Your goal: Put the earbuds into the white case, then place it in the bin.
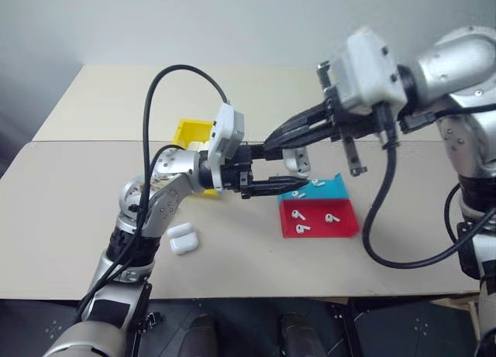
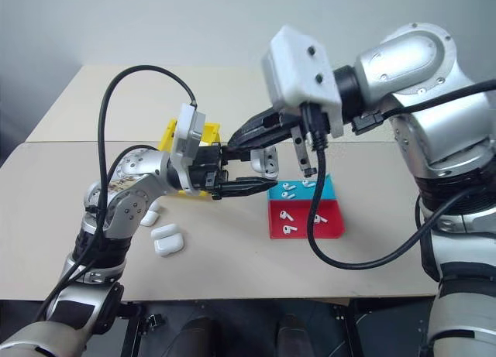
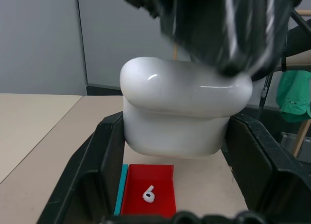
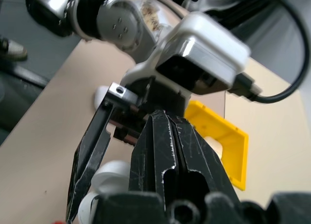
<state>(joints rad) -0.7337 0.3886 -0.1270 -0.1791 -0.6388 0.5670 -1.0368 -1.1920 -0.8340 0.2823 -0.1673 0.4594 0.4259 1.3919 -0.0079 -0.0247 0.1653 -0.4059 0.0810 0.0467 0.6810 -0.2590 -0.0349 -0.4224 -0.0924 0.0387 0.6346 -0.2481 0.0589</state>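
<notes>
Red tray (image 1: 345,225): three earbuds (image 1: 298,214).
Blue tray (image 1: 332,190): three earbuds.
Yellow bin (image 1: 188,132): contents hidden.
Left gripper (image 3: 167,175): clamped on white case (image 3: 180,112).
Right gripper (image 1: 267,150): closed, empty.

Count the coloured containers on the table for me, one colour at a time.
yellow bin: 1
red tray: 1
blue tray: 1
Total: 3
</notes>
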